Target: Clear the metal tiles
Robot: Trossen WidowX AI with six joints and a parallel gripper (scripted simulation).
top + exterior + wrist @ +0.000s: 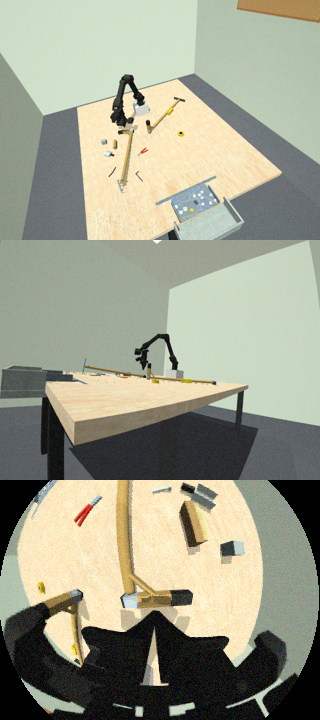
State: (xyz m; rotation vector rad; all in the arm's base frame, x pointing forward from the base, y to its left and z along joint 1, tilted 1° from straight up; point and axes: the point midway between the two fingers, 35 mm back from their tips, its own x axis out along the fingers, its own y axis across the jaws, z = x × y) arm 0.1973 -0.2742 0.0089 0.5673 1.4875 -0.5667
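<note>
My gripper (120, 124) (143, 368) (155, 614) is shut and empty, just above the black-ended crosspiece of a long wooden-handled tool (126, 157) (124, 530). That tool lies on the table, with a pale metal head (120, 186) at its far end. A second long-handled tool (165, 114) (165, 378) has a dark flat blade (179, 99) and an upright black-tipped grip (148, 124) (149, 369). Several white tiles (185, 208) lie scattered on the steel plate (180, 199), with a yellow piece (191, 209) and a dark piece (195, 202). The catch box (210, 226) (24, 380) adjoins the plate.
A metal strip (185, 190) borders the plate. Red-handled pliers (142, 151) (87, 511), a wooden block (115, 144) (193, 524), a grey cube (103, 141) (232, 548) and an L-shaped rod (139, 176) lie around the nearer tool. A yellow ring (180, 133) (155, 381) lies farther right.
</note>
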